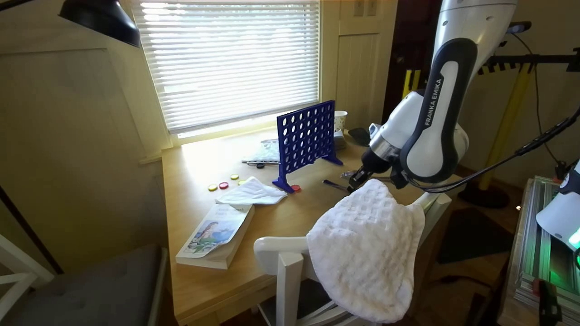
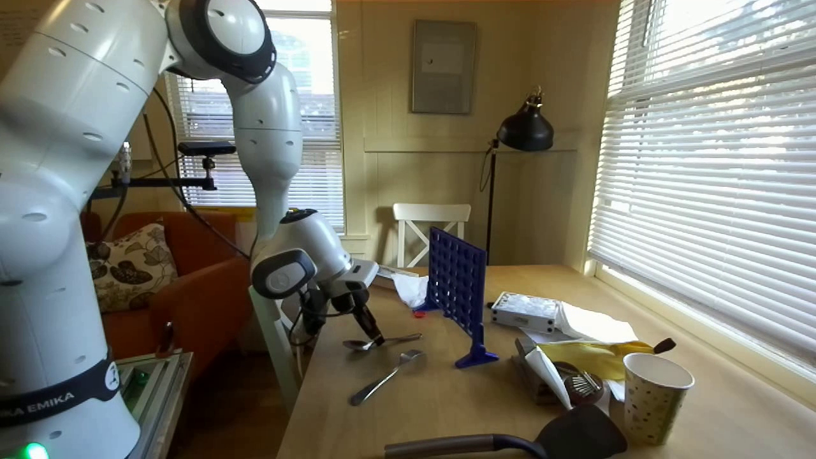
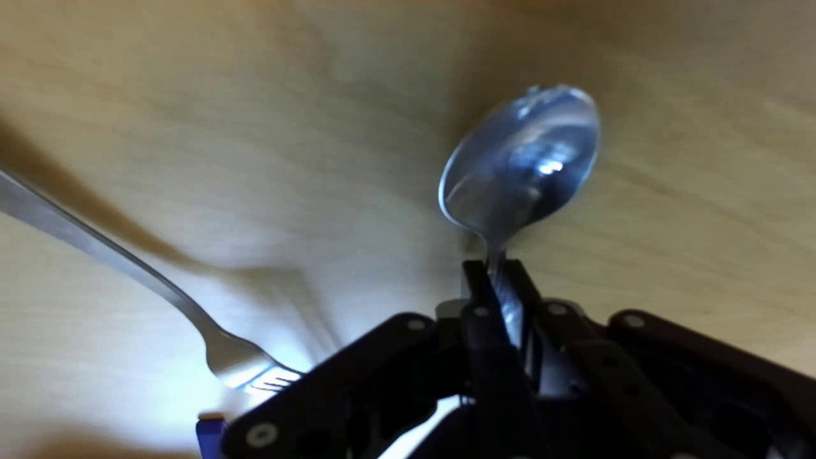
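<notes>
Wrist view, left to right: fork [image 3: 233, 358] lay on the tabletop [image 3: 357, 127], tines aimed toward my pincer [image 3: 496, 274]; I had the pincer clamped on the spoon [image 3: 519, 162], jaws pinching the neck just behind the bowl; bowl jutted out past the tips, handle ran back between the jaws; I couldn't tell whether the spoon touched the tabletop or sat just above it.

In an exterior view, left to right: book [image 1: 215, 235] lay flat, cover curling a little; yellow disc [image 1: 212, 187] and red disc [image 1: 224, 185] sat side by side beyond it; white cloth [image 1: 253, 192] lay crumpled near the book's far end; blue grid [image 1: 306, 136] stood upright on its feet; white towel [image 1: 369, 253] hung over a chair back [image 1: 281, 249] at the tabletop's near side; my arm [image 1: 428, 158] angled down from upper right, pincer low and right of the grid.

In an exterior view, left to right: orange armchair [image 2: 197, 287] stood behind the arm; spoon was near the tabletop's left edge, gripped; fork lay near it, apart; grid stood right of both; then white box [image 2: 526, 312] lying flat, black spatula [image 2: 580, 433] in the foreground, speckled cup [image 2: 656, 401] upright at far right.
</notes>
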Action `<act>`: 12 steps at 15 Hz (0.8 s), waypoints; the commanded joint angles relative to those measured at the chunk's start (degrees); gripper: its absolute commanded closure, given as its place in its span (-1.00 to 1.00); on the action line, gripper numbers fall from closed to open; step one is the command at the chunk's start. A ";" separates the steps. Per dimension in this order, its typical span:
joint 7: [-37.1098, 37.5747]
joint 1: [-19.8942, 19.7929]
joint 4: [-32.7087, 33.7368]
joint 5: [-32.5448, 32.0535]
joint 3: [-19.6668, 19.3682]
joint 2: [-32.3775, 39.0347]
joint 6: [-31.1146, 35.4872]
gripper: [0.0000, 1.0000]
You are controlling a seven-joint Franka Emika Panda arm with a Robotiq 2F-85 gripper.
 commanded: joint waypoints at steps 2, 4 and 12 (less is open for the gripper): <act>-7.86 14.04 -3.33 8.38 -6.99 -3.99 -3.95 0.96; -14.44 22.12 -2.17 14.35 -11.89 -3.94 -4.63 0.96; -19.41 24.25 4.75 9.52 -16.90 -3.08 -8.97 0.96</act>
